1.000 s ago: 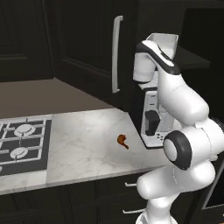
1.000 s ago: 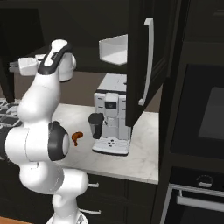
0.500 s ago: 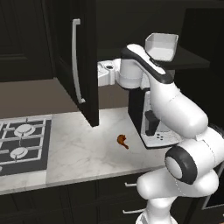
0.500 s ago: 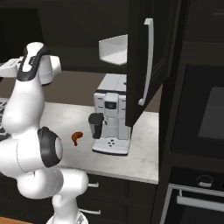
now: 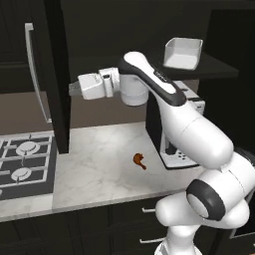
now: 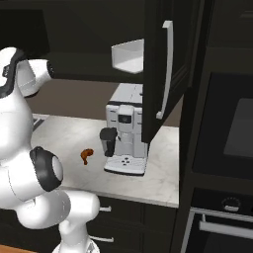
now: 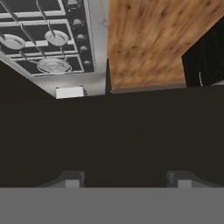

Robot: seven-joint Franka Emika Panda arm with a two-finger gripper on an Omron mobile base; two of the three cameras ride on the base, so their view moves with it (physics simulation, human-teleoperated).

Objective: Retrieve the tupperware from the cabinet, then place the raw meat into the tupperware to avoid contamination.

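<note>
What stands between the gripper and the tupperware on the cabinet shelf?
Nothing visible blocks it. The cabinet door is swung open beside the gripper, the tupperware sits exposed on the shelf, and only the robot's own arm lies between.

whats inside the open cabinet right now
A white tupperware sits on the dark shelf of the cabinet, above the coffee machine. The container's inside looks empty from the left base view. The shelf's dark back is too dim to judge.

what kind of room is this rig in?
A home-style kitchen, rendered. Signs: a gas stove set into a marble counter, a coffee machine on it, a built-in oven at the right, and dark wall cabinets above.
</note>
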